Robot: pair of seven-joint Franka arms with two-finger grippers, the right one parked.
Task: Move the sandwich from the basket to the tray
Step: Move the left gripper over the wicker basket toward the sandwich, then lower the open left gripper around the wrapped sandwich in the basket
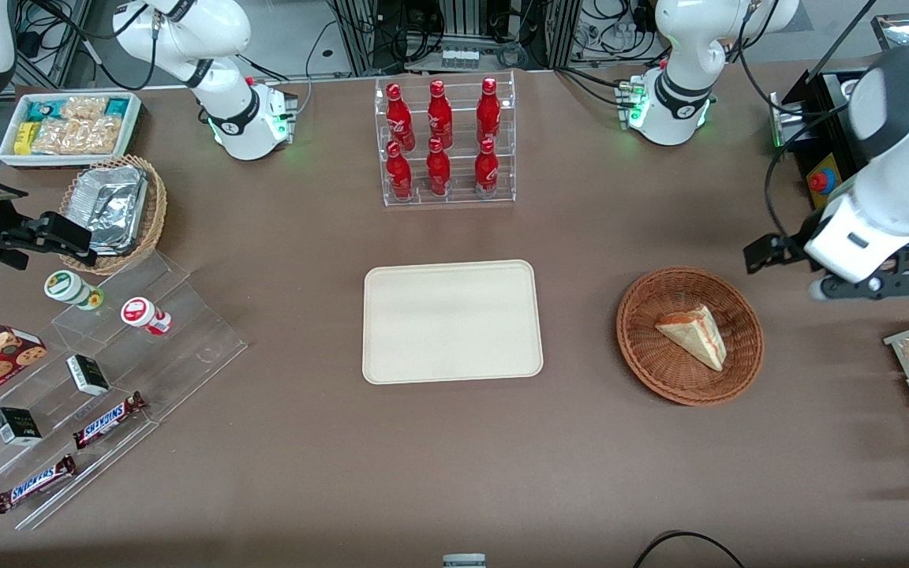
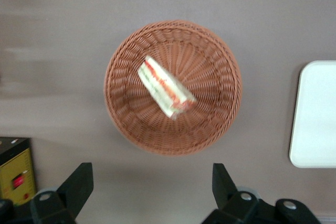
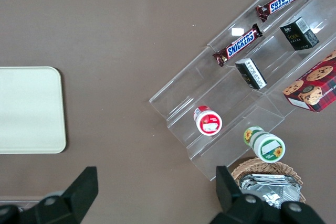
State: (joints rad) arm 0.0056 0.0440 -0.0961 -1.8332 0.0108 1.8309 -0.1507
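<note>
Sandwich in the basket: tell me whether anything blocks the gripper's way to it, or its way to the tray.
Nothing visible does. The sandwich lies alone in the basket, uncovered. The gripper hangs open above the table beside the basket. Bare table lies between the basket and the tray, which has nothing on it.

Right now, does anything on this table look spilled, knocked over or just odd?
Nothing stands out. The sandwich lies intact in the basket, the tray is bare, and the gripper hangs open above the table beside the basket.
</note>
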